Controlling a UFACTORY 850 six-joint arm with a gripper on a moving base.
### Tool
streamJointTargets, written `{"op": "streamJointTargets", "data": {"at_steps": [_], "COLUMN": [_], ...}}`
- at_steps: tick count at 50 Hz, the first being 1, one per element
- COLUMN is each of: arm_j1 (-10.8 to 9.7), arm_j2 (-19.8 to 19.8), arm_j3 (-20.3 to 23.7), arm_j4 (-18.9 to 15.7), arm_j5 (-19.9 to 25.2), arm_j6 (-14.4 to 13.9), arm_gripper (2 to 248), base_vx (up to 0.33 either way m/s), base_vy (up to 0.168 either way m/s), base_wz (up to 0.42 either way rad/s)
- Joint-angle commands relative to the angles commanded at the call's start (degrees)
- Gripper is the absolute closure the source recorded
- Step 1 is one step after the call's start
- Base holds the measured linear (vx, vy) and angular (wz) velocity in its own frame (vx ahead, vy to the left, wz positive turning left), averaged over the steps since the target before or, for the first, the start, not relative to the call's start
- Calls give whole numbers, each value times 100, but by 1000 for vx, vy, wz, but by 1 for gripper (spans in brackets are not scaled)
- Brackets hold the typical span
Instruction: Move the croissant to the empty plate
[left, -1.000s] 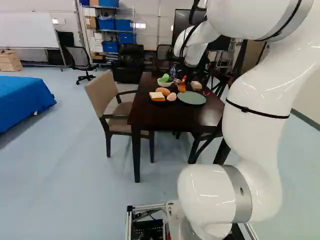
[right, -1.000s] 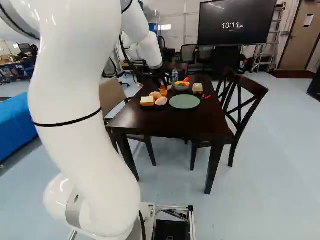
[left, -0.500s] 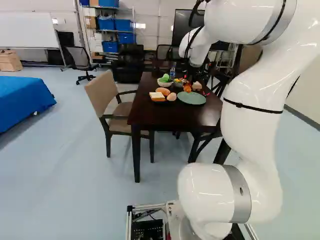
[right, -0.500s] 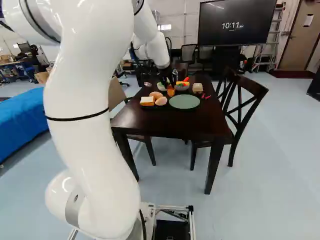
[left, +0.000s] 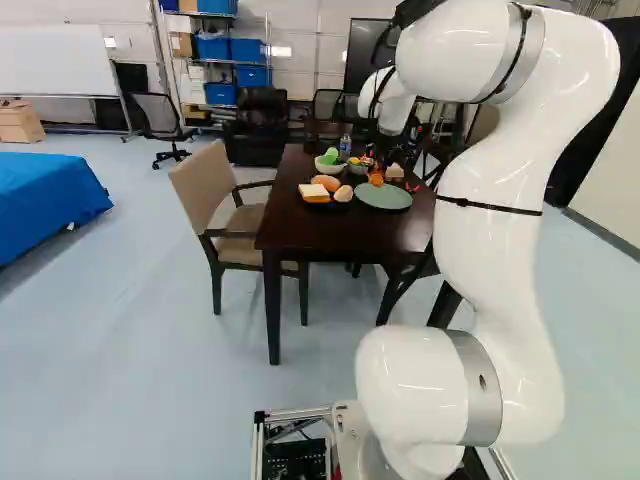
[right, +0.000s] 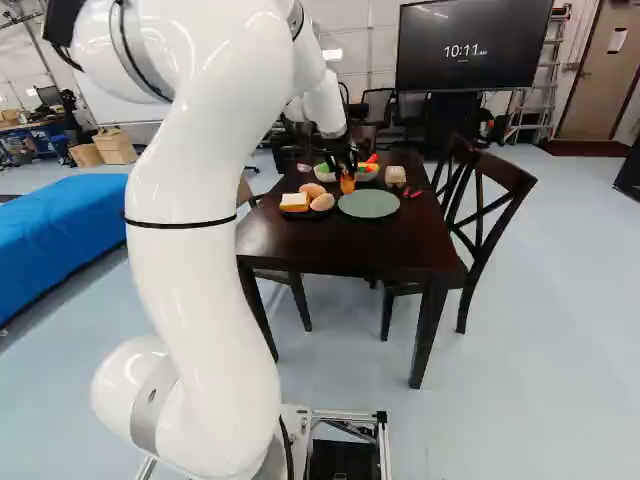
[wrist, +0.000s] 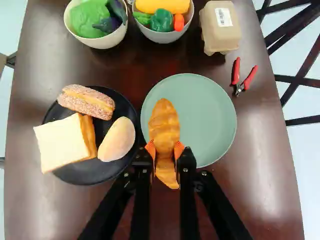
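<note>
Near end first: our arm (left: 495, 250) rises tall from its lowest joint, elbows over high up, then reaches out ahead, with the wrist angled down over the table (wrist: 260, 195). Looking along our gripper (wrist: 165, 149), both orange pads are clenched on the croissant (wrist: 165, 122), one each side of its body. Grip looks square; one end pokes out ahead, the other back between the fingers.

Croissant's off-centre to the green plate (wrist: 210, 122), on the black plate (wrist: 102, 172) side. Wrist view has it overlapping the green rim; base views put it by the far-left part of that rim. Height above the plate: can't tell exactly.

Step in hand, as we judge it: carry across and set down. We should shift toward the cutters (wrist: 242, 77) until the whole croissant is over the plate's middle, and only then lower, slowly and level. Drop short and one end could catch the rim and tip. Squeeze no harder; it's probably soft. Release at contact, open just enough, lift straight up. Keep the fingers off the roll (wrist: 117, 139) and, farther out, the grey bowl (wrist: 162, 37).
</note>
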Motion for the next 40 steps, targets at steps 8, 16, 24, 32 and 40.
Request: {"op": "streamJointTargets", "data": {"at_steps": [8,16,24,32,40], "arm_j1": [-96,-196,-272,-334,-381], "arm_j2": [-268,-520,-755,-985,-1204], "arm_j3": [-232,-449,-647,-844,-1029], "arm_j4": [56,194,354,511,562], "arm_j5": [-94,-154,-184,-212,-230], "arm_j6": [0,0,0,0,0], "arm_gripper": [188,188,188,188,188], "base_vx": [0,0,0,0,0], "base_vy": [0,0,0,0,0], "base_wz": [0,0,0,0,0]}}
